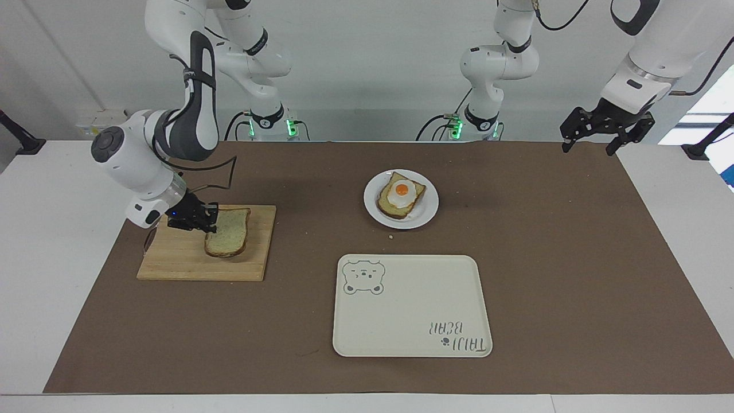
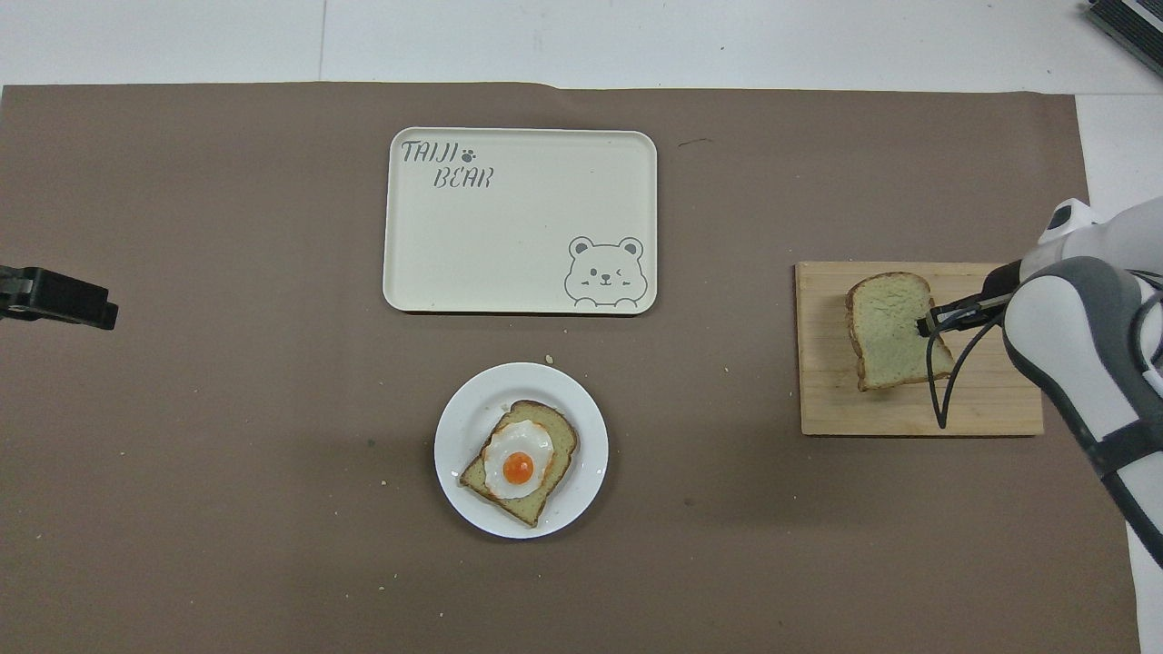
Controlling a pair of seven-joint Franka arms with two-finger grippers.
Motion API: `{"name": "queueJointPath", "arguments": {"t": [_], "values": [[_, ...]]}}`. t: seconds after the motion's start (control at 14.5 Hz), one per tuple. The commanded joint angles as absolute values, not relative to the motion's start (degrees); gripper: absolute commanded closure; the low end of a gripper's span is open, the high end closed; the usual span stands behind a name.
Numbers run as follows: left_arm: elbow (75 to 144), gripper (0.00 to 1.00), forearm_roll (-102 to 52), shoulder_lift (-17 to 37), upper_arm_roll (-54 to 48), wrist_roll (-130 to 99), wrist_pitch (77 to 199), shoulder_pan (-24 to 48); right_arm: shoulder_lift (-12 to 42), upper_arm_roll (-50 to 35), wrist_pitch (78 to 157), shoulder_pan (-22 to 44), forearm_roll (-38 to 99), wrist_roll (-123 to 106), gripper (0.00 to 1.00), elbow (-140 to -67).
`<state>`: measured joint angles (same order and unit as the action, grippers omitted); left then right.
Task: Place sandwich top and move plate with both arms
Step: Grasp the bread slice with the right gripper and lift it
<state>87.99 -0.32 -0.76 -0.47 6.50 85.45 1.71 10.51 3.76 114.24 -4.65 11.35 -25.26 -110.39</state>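
Note:
The sandwich top (image 1: 228,232) (image 2: 895,331), a pale slice with a brown crust, hangs just above the wooden cutting board (image 1: 172,267) (image 2: 827,400). My right gripper (image 1: 207,223) (image 2: 929,323) is shut on its edge. The round white plate (image 1: 427,209) (image 2: 454,454) sits mid-table and carries a bread slice topped with a fried egg (image 1: 401,194) (image 2: 518,461). My left gripper (image 1: 590,144) (image 2: 107,313) waits open in the air over the middle of the mat's left edge, holding nothing.
A cream rectangular tray (image 1: 413,310) (image 2: 509,236) with a bear drawing lies farther from the robots than the plate. A brown mat (image 1: 573,258) covers the table. Small crumbs lie near the plate.

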Motion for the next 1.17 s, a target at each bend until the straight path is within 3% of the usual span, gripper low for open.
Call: {"name": "queueJointPath", "arguments": {"t": [0.0,0.48,1.1], "values": [[87.45,0.00,0.18,-0.79,-1.05,7.03,84.29,0.70,8.62,2.82,107.52,-4.13,12.21,-21.72,1.00,-107.59],[87.45,0.00,0.18,-0.79,-1.05,7.03,84.29,0.70,8.44,0.70,103.62,3.59,16.25,-6.18,1.00,-102.75],[87.45,0.00,0.18,-0.79,-1.05,7.03,84.29,0.70,8.09,0.70,108.28,18.88,21.09,11.06,1.00,-102.39]]}}
